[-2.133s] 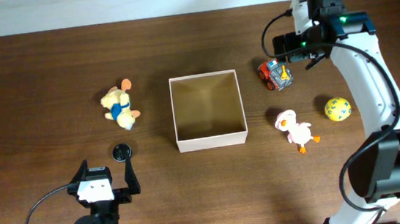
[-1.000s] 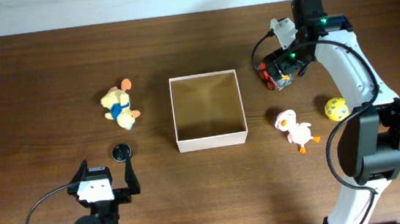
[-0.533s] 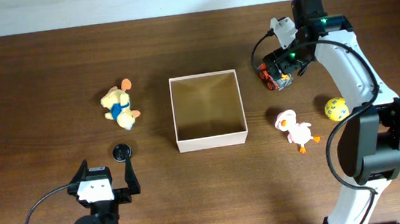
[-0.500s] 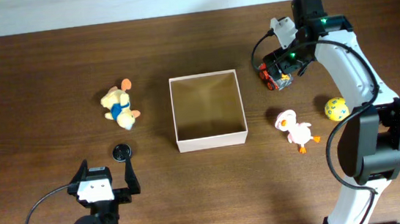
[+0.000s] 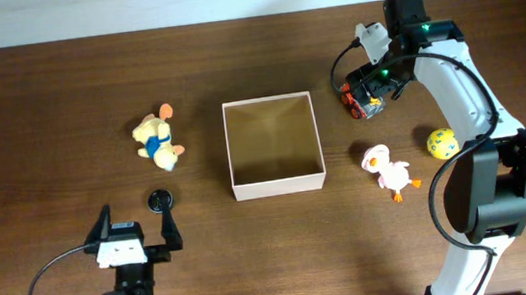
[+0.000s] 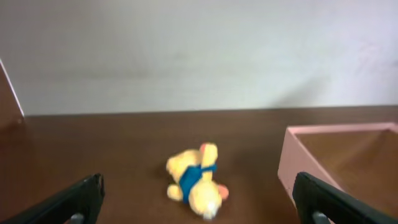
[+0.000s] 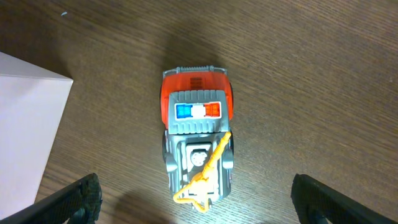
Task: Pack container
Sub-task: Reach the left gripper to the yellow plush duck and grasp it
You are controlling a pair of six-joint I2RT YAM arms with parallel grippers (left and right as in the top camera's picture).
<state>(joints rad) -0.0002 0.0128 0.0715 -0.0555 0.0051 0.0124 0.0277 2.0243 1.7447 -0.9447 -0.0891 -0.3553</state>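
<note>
Tool on left [image 5: 137, 229] shifted, right tool [image 5: 367, 92] lowered

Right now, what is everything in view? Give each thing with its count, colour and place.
container: one, cream-white walls, tan inside, table centre, nothing in it
plush toy: one, yellow with blue top, left of the container
small round disc: one, black, near the plush toy, toward the front edge
toy truck: one, red and grey, right of the container's far corner
duck toy: one, white and pink, right of the container
ball: one, yellow, right of the duck toy
table: one, dark brown wood
left gripper: open, front left, holding nothing
right gripper: open, over the toy truck
</note>
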